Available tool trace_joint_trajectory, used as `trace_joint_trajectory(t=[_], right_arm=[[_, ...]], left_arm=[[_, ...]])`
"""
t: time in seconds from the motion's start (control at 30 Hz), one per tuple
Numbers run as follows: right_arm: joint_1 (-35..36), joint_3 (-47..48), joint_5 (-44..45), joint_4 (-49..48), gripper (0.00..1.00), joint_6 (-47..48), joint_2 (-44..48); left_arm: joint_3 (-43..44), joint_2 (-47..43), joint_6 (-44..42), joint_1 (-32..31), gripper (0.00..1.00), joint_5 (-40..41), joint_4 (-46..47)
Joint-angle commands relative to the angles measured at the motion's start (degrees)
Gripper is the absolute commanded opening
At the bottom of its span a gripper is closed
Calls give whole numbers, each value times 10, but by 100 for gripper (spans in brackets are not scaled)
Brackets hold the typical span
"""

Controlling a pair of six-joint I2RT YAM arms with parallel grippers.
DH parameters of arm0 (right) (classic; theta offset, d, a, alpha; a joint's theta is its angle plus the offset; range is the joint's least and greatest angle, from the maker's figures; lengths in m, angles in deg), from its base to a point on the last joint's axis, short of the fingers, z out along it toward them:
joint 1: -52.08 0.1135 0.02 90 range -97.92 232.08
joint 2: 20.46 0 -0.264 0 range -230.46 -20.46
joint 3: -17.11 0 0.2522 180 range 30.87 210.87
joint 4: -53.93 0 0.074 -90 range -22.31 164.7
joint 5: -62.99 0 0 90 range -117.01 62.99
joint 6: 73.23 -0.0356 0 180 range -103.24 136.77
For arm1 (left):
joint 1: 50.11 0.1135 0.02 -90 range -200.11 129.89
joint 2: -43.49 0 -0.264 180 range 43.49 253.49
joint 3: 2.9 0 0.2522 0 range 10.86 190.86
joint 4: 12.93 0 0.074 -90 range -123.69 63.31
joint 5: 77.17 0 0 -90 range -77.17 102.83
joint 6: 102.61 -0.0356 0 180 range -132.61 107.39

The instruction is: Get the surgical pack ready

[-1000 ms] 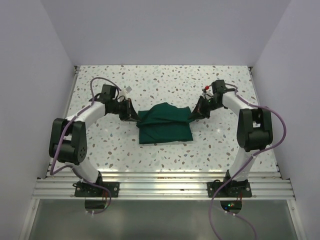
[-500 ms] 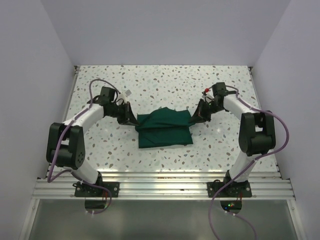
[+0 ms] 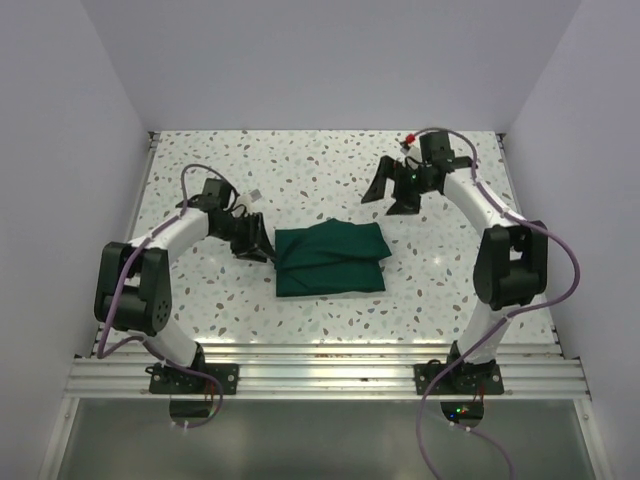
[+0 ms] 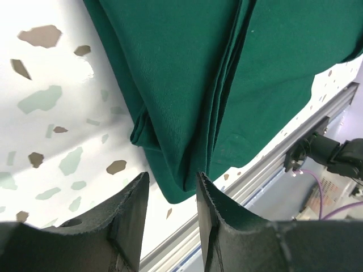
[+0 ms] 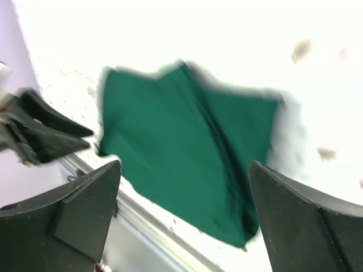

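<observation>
The surgical pack (image 3: 330, 258) is a dark green cloth folded into a compact rectangle, lying flat in the middle of the speckled table. My left gripper (image 3: 256, 240) sits low at its left edge. In the left wrist view that gripper (image 4: 172, 190) is open, and the folded corner of the pack (image 4: 227, 73) lies just beyond its tips, not pinched. My right gripper (image 3: 390, 198) hovers behind the pack's far right corner, clear of it. In the blurred right wrist view it (image 5: 184, 170) is wide open with the pack (image 5: 187, 153) beneath.
The terrazzo table (image 3: 300, 170) is enclosed by pale walls at the left, back and right. An aluminium rail (image 3: 320, 355) runs along the near edge, carrying both arm bases. Purple cables loop off both arms.
Both grippers have opened and let go of the cloth's corners. The right arm has lifted and pulled back toward the far side. The cloth has settled flat.
</observation>
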Motion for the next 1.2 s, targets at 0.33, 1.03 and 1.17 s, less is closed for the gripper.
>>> trace_joint_trajectory(t=[0.33, 1.03, 1.17], right_arm=[[78, 336, -34, -12, 99, 56, -273], [123, 278, -174, 12, 77, 85, -302], [123, 278, -165, 14, 74, 85, -295]], left_arm=[[45, -41, -10, 17, 43, 32, -8], [23, -37, -13, 38, 43, -6, 6], [24, -38, -13, 38, 43, -6, 7]])
